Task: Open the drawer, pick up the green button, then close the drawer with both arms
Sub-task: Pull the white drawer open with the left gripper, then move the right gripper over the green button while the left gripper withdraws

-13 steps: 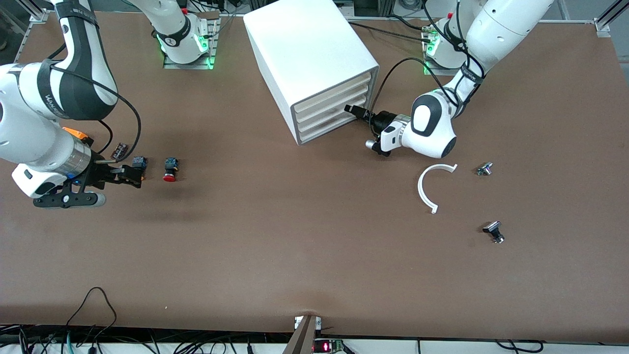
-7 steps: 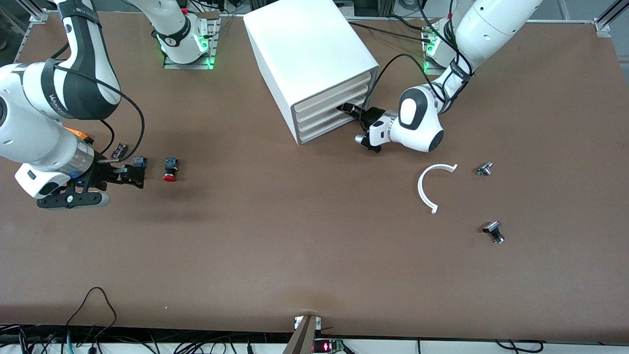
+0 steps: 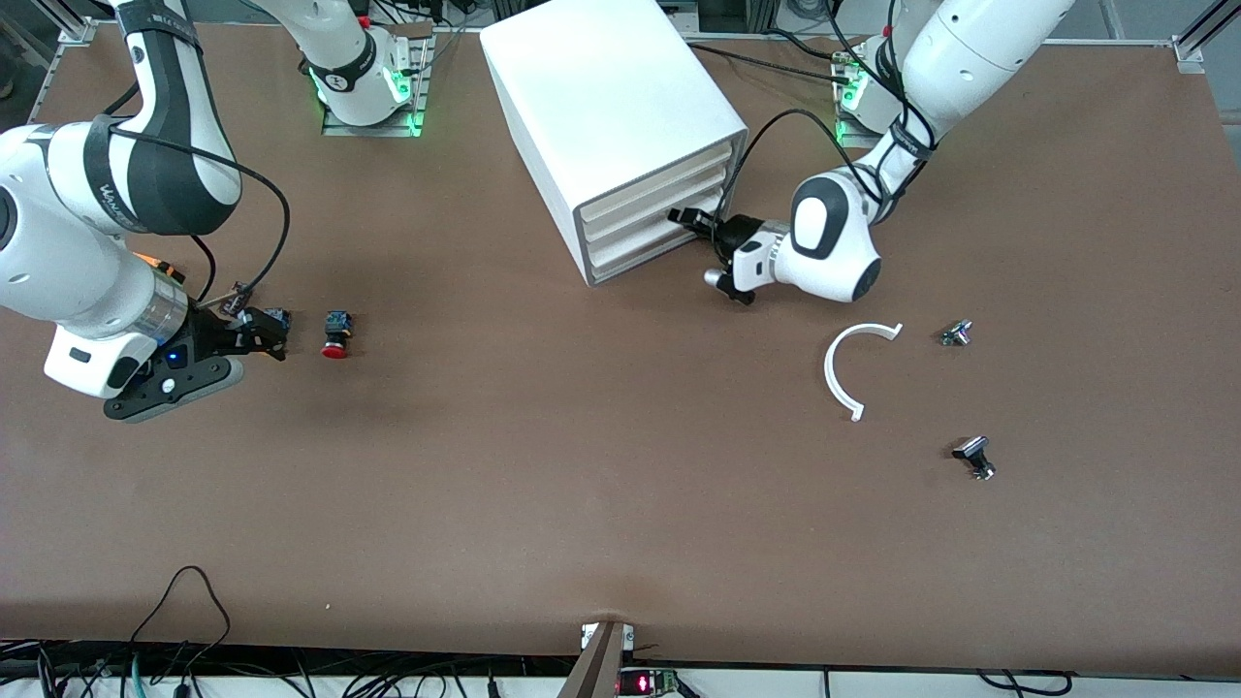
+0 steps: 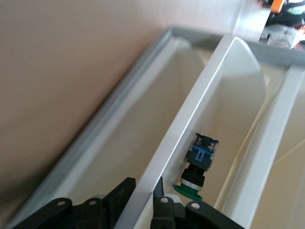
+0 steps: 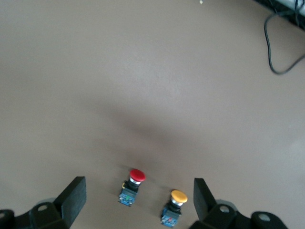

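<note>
"Well, what lies about the desk (image 3: 620, 504)?"

"Toward the left arm's end there is a white curved strip (image 3: 842, 373) and two small metal parts (image 3: 956, 333) (image 3: 974, 458), one nearer the front camera than the other. All three lie well apart from the cabinet (image 3: 601, 97). Toward the right arm's end a red-capped button (image 3: 335, 335) and a yellow-capped one (image 5: 175, 205) lie side by side."

"And the right pincer (image 3: 270, 337)?"

"It is spread wide and high over the desk, with the yellow-capped button well below its fingers (image 5: 75, 193)."

"The left pincer (image 4: 143, 190)?"

"It is at the cabinet's front, pinching the drawer (image 4: 190, 119) by its front lip, one finger (image 4: 125, 191) outside and the other inside."

"Where is the green button (image 4: 196, 169)?"

"It is in that drawer, lying on its side just inside the lip. It has a round green cap above a black collar and a blue and black body. The cap points toward the pincer, close to the inner finger. The next tray (image 4: 267, 143) sits directly above it."
</note>
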### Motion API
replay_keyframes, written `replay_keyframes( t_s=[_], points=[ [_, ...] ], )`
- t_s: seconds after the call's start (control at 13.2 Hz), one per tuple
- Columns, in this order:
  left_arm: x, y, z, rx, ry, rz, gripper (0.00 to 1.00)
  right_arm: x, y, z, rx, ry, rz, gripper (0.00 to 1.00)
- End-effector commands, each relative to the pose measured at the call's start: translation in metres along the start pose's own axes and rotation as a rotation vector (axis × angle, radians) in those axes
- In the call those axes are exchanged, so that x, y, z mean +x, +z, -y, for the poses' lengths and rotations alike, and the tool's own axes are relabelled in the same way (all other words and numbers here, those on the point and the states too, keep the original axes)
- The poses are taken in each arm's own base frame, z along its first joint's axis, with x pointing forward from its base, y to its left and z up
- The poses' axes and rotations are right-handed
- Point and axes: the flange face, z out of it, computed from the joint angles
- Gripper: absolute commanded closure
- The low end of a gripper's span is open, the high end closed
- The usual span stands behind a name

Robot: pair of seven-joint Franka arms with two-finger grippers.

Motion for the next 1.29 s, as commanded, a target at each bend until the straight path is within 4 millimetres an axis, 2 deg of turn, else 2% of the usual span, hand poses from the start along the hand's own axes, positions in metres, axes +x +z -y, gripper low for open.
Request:
replay_keyframes(
  t_s=[0.0,0.15,0.3,0.38,0.45,0.53,0.61,0.68,0.76,0.91,1.06,1.21],
  points=[
    [0.029,-0.074,0.011,0.023,-0.001,-0.157,1.0,0.008,-0.013,-0.001,-0.017,-0.129,-0.024,0.0],
    [0.041,-0.109,0.021,0.033,-0.012,-0.224,1.0,0.01,-0.013,0.004,-0.012,-0.24,-0.026,0.0],
    [0.05,-0.136,0.023,0.037,-0.017,-0.275,1.0,0.021,-0.015,0.031,-0.019,-0.316,-0.028,0.0],
    [0.051,-0.145,0.024,0.038,-0.02,-0.292,1.0,0.026,-0.019,0.042,-0.02,-0.335,-0.035,0.0],
    [0.052,-0.146,0.024,0.036,-0.021,-0.295,1.0,0.033,-0.025,0.062,-0.02,-0.369,-0.043,0.0],
    [0.052,-0.147,0.024,0.029,-0.027,-0.3,0.95,0.04,-0.03,0.08,-0.021,-0.408,-0.055,0.0],
    [0.052,-0.151,0.025,0.026,-0.019,-0.31,0.01,0.049,-0.032,0.104,-0.028,-0.461,-0.06,0.0],
    [0.052,-0.154,0.023,0.025,-0.017,-0.318,0.0,0.055,-0.031,0.124,-0.03,-0.514,-0.06,0.0],
    [0.054,-0.161,0.018,0.024,-0.009,-0.331,0.0,0.059,-0.025,0.134,-0.024,-0.561,-0.059,0.0],
    [0.056,-0.167,0.012,0.029,0.008,-0.341,0.0,0.07,-0.033,0.165,-0.031,-0.712,-0.073,0.0],
    [0.062,-0.182,-0.001,0.041,0.044,-0.363,0.0,0.074,-0.038,0.19,-0.031,-0.884,-0.082,0.0],
    [0.059,-0.228,-0.005,0.105,0.08,-0.415,0.0,0.075,-0.042,0.228,-0.015,-1.056,-0.079,0.0]
  ],
)
